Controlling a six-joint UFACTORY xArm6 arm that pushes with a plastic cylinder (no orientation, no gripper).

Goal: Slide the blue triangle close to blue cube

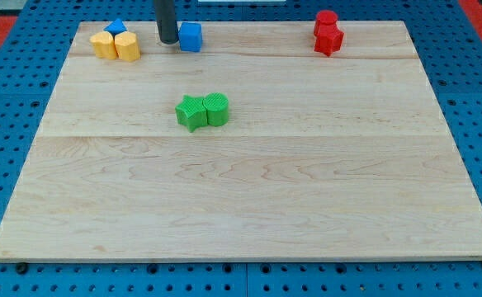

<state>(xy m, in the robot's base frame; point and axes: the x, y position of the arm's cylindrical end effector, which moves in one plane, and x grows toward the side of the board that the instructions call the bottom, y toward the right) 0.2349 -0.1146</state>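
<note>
Rod descends from the view's top; my tip (167,40) rests on the wooden board (241,206) just left of the blue cube (191,37), very close to it, contact not certain. No claw on this arm, only the bare rod end, holding nothing. Blue triangle (115,27) sits near the board's top left corner, tucked against the top of two yellow blocks (115,45) that touch each other; it lies left of the tip, apart from it. Two green blocks (202,110) touching, left of centre. Two red blocks (327,33) touching, top right.
</note>
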